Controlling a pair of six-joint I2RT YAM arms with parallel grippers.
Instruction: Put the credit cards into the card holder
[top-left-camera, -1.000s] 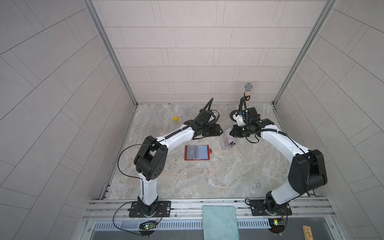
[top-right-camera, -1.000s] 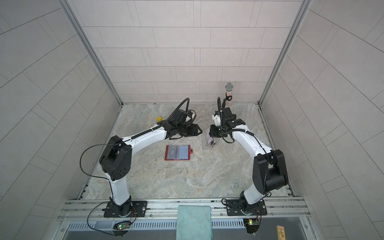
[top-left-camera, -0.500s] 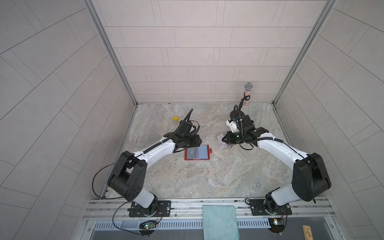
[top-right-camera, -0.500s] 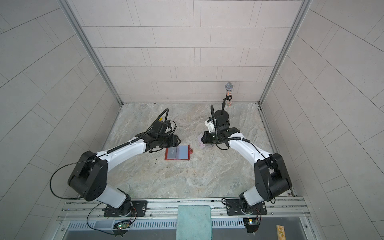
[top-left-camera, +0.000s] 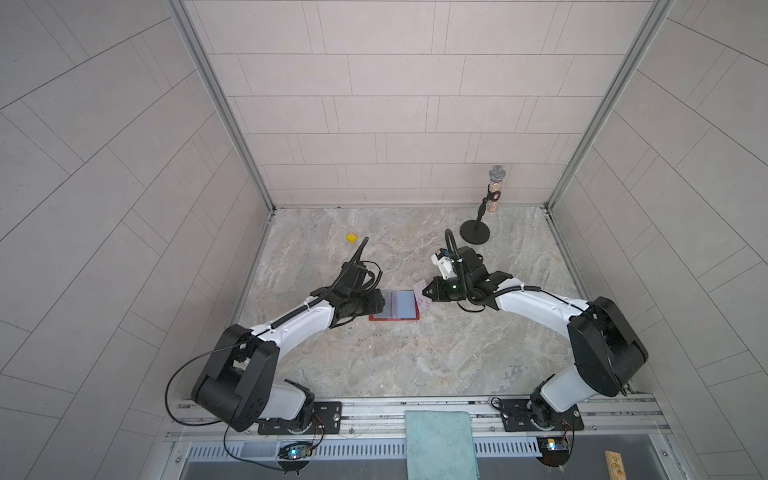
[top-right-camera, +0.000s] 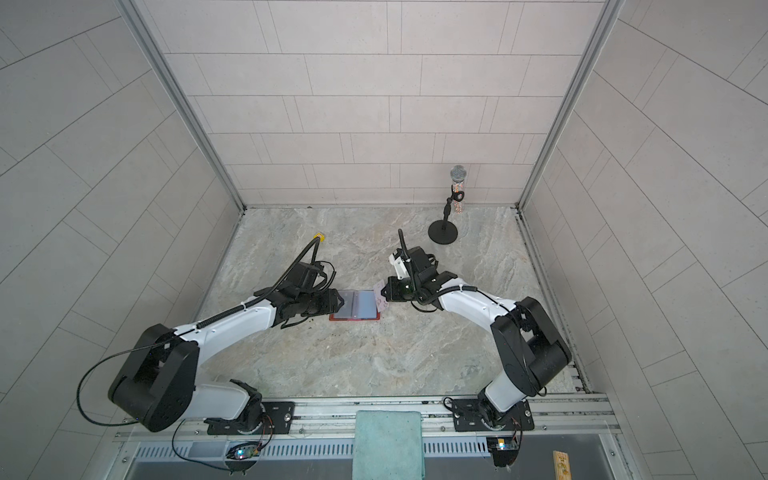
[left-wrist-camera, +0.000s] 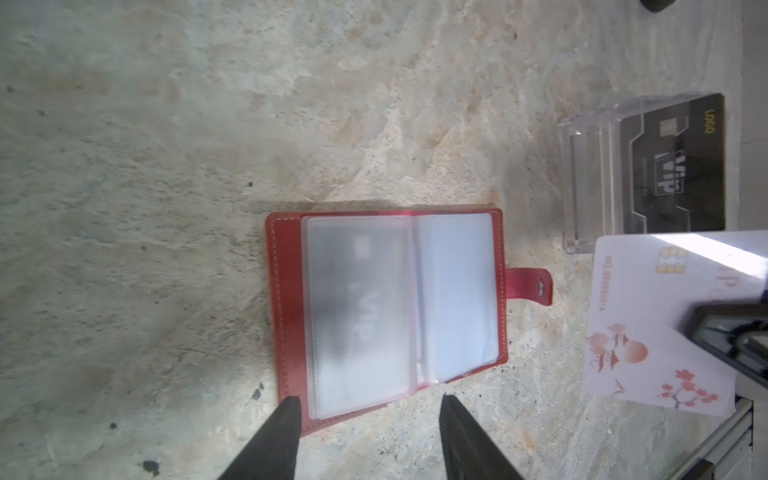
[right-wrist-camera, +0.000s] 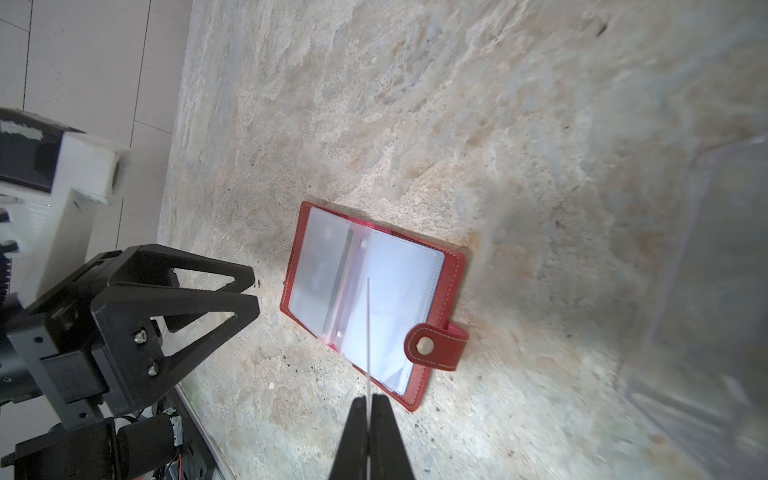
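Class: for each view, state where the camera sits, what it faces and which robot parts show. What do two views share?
Top view: high overhead, facing down at the open red leather-look wallet; left arm and right arm.
Top view: alongside, same wallet, both arms.
Left wrist: above the wallet; open left gripper.
Right wrist: behind the shut right gripper pinching a white blossom-printed card.
Shared: both wrists see wallet and card.

Twin arms: white link shells between black joint housings.
The left arm (top-left-camera: 291, 328) and right arm (top-left-camera: 536, 307) each carry a ribbed black conduit (top-left-camera: 286, 318) and end in black bolted base plates (top-left-camera: 328, 415) with thin black wires. The left gripper (right-wrist-camera: 252, 291) has black open-frame triangular fingers with silver screws, behind them a white block (top-left-camera: 441, 262); the right gripper has the same kind of fingers.
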